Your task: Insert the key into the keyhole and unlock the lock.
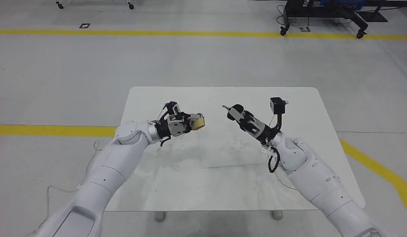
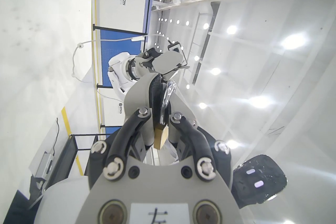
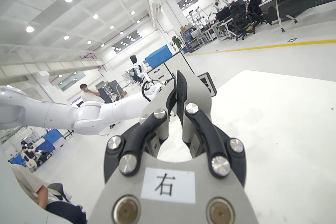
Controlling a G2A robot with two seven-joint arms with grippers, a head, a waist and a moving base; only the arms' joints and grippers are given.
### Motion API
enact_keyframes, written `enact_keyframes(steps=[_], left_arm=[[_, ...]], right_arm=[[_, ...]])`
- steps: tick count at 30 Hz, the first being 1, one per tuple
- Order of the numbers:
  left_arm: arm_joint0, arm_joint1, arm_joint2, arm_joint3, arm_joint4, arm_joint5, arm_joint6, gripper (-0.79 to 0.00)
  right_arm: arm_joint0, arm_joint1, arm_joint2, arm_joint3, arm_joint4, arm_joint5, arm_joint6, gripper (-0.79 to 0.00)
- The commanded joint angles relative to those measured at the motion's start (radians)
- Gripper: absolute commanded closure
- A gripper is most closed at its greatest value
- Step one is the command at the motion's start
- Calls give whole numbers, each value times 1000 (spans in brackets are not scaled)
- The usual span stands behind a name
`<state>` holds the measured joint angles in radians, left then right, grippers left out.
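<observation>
My left gripper (image 1: 189,121) hovers above the white table (image 1: 222,173), shut on a brass padlock (image 1: 198,121). In the left wrist view the lock's brass body (image 2: 160,137) sits between the fingers (image 2: 136,93) and its silvery shackle (image 2: 168,93) points outward. My right gripper (image 1: 231,111) hangs a short way to the right, facing the lock, shut on a thin metal key (image 1: 225,107) whose tip points toward the padlock. A small gap separates key and lock. In the right wrist view the gripper (image 3: 177,86) has its pads pressed together, and the key is hidden between them.
Both grippers are held above the table's far middle. The table's far edge (image 1: 222,88) lies just beyond them. One yellow floor line runs up to the table's sides; the other and the wheeled racks (image 1: 321,14) are well away from the table.
</observation>
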<state>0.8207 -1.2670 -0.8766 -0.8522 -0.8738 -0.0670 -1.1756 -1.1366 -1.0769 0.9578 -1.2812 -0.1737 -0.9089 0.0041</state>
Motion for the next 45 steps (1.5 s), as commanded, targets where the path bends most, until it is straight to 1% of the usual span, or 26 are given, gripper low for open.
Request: enact_keyframes(steps=[1, 3, 6, 11, 13, 15, 16, 25, 26, 27, 28, 31, 32, 34, 35, 38, 41, 43, 45], left_arm=[[-28, -20, 34, 39, -2, 23, -2, 0], [-52, -38, 59, 69, -12, 55, -4, 0], [-94, -61, 81, 110, -20, 92, 5, 0], [-164, -84, 95, 150, 0, 120, 32, 0], [-167, -85, 95, 152, 0, 121, 33, 0], [-167, -85, 95, 152, 0, 121, 33, 0], [-167, -85, 95, 152, 0, 121, 33, 0], [-167, -85, 95, 152, 0, 121, 33, 0], [-159, -85, 97, 152, 10, 122, 55, 0], [-151, -84, 100, 148, 30, 131, 101, 0], [-145, -86, 103, 136, 39, 153, 136, 0], [-136, -93, 108, 104, 34, 249, 213, 0], [-138, -96, 111, 97, 31, 292, 241, 0], [-148, -104, 115, 80, 27, 348, 288, 0], [-152, -111, 116, 74, 11, 379, 311, 0], [-177, -131, 125, 71, -11, 424, 385, 0], [-196, -154, 135, 74, -34, 408, 422, 0], [-204, -164, 136, 81, -33, 363, 441, 0], [-204, -164, 136, 81, -33, 363, 441, 0]], right_arm=[[16, -9, -15, 17, 6, 1, 11, 0], [32, -17, -28, 25, 4, 15, 20, 0], [39, -26, -32, 30, 6, 4, 13, 0], [13, -27, -4, 15, -14, -13, -8, 0], [-10, -26, 10, -5, -21, -19, -16, 0], [-34, -24, 15, -31, -8, 12, 4, 0], [-35, -23, 13, -40, -15, 18, 19, 0], [-35, -23, 13, -40, -15, 18, 19, 0], [-42, -25, 9, -58, 10, 23, 21, 0], [-48, -26, 8, -75, 57, 27, 29, 0], [-52, -25, 11, -85, 103, 38, 49, 0], [-71, -15, 52, -100, 246, 106, 107, 0], [-85, -11, 68, -107, 308, 150, 126, 0], [-112, 1, 104, -132, 423, 245, 202, 0], [-133, 8, 128, -143, 489, 311, 241, 0], [-190, 32, 218, -205, 563, 473, 330, 0], [-251, 50, 287, -288, 568, 615, 369, 0], [-285, 58, 316, -342, 577, 688, 417, 0], [-301, 61, 330, -370, 584, 707, 441, 0]])
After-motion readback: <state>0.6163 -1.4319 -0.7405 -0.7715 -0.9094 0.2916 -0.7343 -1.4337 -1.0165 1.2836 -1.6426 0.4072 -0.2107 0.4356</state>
